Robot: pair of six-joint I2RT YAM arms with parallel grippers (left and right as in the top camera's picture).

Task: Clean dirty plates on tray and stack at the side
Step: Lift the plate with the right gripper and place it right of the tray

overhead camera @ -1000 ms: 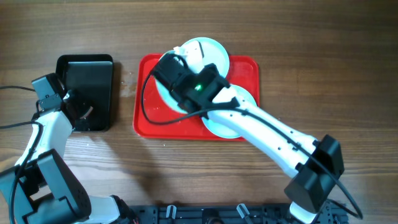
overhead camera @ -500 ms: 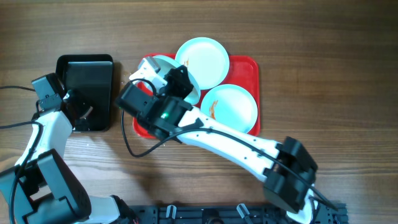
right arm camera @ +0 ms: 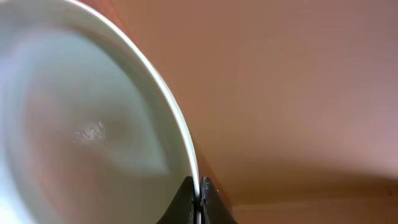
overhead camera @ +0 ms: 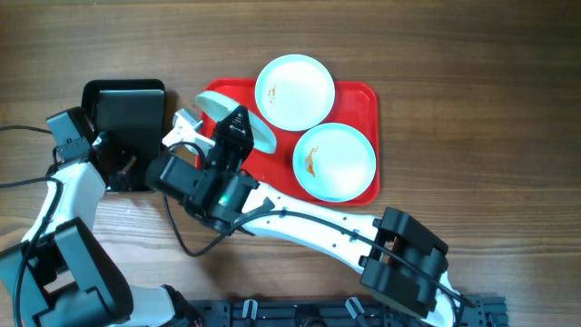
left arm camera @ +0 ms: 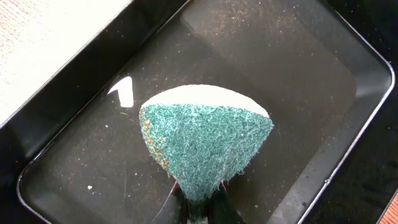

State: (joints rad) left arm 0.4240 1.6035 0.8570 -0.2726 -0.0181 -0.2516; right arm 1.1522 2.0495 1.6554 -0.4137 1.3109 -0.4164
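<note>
The scene is a robotics lab bench laid out for a dish-cleaning trial. A plain wooden table (overhead camera: 472, 54) carries two slim robot arms, the left arm (overhead camera: 68, 195) and the right arm (overhead camera: 318, 227), with their bases at the near edge by a black mounting rail (overhead camera: 300, 313). A loose black cable (overhead camera: 18, 132) trails off the left side, and a green status light (overhead camera: 221, 201) glows on the right arm's wrist. The kitchenware is set out as props: a red tray (overhead camera: 363, 91) with pale plates (overhead camera: 293, 91), a tilted plate (overhead camera: 259, 134) pinched at its rim by the right gripper (right arm camera: 199, 190), and a black tray (overhead camera: 127, 95) under a green scouring pad (left arm camera: 205, 146) clamped in the left gripper (left arm camera: 199, 208)
</note>
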